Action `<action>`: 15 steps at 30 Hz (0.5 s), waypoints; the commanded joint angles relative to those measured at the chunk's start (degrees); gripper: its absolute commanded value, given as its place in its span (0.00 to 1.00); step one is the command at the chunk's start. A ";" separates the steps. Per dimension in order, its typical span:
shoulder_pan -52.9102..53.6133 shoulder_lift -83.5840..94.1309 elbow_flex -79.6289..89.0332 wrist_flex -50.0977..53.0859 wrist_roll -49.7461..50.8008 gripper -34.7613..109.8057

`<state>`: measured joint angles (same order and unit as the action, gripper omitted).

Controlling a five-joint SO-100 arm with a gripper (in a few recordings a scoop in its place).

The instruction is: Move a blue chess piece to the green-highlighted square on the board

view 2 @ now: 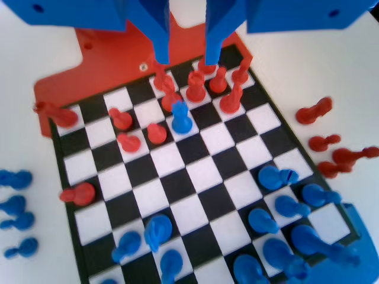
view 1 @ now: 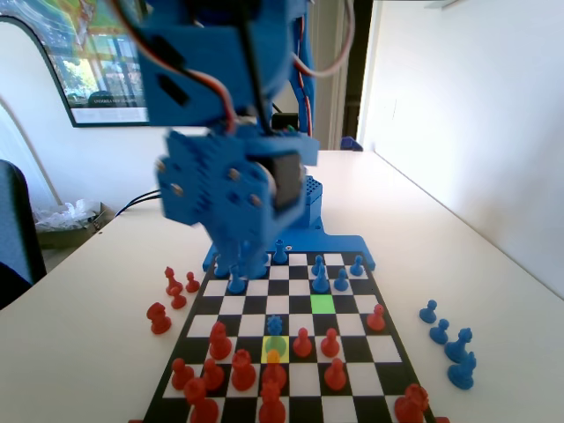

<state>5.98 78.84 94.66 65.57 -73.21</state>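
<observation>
A small blue chess piece point(view 2: 181, 117) stands alone among the red pieces point(view 2: 195, 87) in the wrist view. In the fixed view this blue chess piece point(view 1: 275, 326) sits at the far edge of the yellow-lit square point(view 1: 274, 346). The green-highlighted square point(view 1: 322, 303) is bare, two rows farther and to the right on the board point(view 1: 291, 304). My gripper point(view 2: 186, 59) hangs nearly shut above the red end of the board point(view 2: 195, 177), nothing between its jaws. The blue piece lies just below the gap in the picture. My arm point(view 1: 231, 189) looms over the board's far left.
Red pieces point(view 1: 242, 370) crowd the near rows of the fixed view, and more red ones point(view 1: 174, 289) lie off the board's left. Several blue pieces point(view 1: 448, 342) stand on the table at the right. Blue pieces point(view 1: 321, 280) fill the rows by the arm's base.
</observation>
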 commanded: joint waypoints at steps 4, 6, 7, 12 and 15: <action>-0.88 -0.35 -0.53 -0.79 0.53 0.31; -1.14 -1.23 -0.88 -1.05 0.62 0.31; -1.14 -1.67 -1.14 -1.14 0.62 0.31; -0.79 -3.52 -1.32 -2.29 0.53 0.31; -0.62 -4.57 -1.49 -2.99 0.18 0.31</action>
<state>4.83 72.95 94.66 62.67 -72.25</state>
